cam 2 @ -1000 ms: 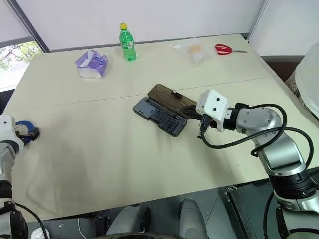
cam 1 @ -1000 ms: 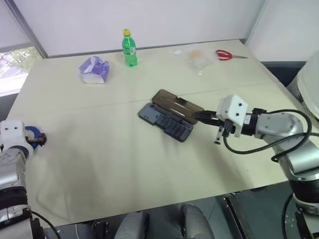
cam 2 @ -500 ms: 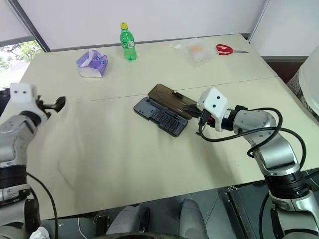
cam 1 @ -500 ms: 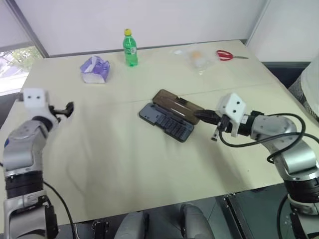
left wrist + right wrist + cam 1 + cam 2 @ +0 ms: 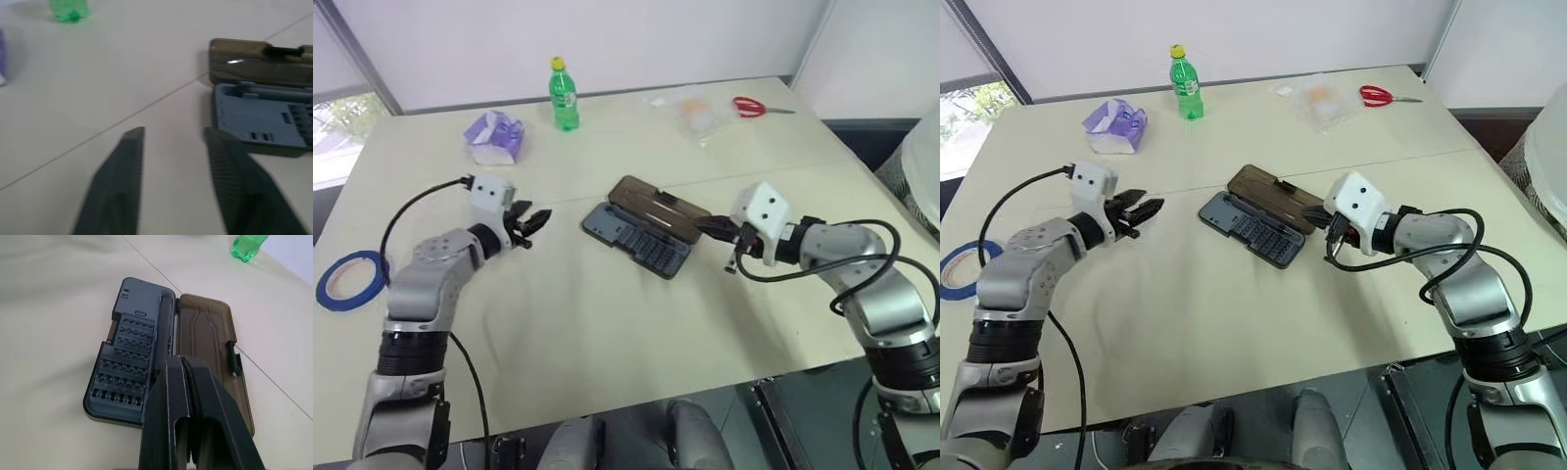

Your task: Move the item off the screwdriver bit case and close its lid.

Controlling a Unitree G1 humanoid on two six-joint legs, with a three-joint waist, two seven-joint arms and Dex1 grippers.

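Tape point(image 5: 350, 280) is already sitting off the case point(image 5: 638, 239), way out by the table's left edge. Lid point(image 5: 660, 211) is lying flat open. Right gripper point(image 5: 710, 228), fingers together, is hovering at the lid; left gripper point(image 5: 532, 221) is standing apart, empty.

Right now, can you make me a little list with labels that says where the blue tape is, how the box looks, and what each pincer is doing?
blue tape ring: flat on the table, near its left edge, far from the case
screwdriver bit case: open, nothing on it
lid: lying flat behind the tray
left pincer: open, empty, pointing toward the case
right pincer: shut, empty, at the lid's right end
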